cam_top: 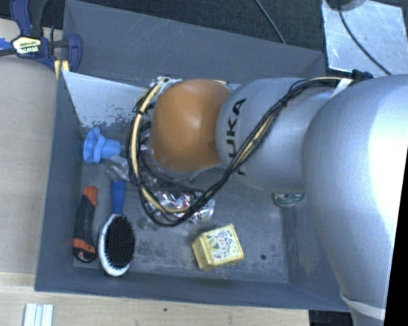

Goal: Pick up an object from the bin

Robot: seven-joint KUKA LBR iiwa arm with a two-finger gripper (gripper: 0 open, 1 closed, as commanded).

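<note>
Orange-capped wrist [186, 126] hangs low, just up-left of the yellow patterned box [218, 246]; the claw's state I cannot tell. Likely the reaching step; next, clench and lift.

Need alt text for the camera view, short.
The arm, wrist in an orange cover, reaches from the right into a grey bin. Beside it lie a blue fitting, a hairbrush, a black-and-orange tool and a yellow box.
</note>
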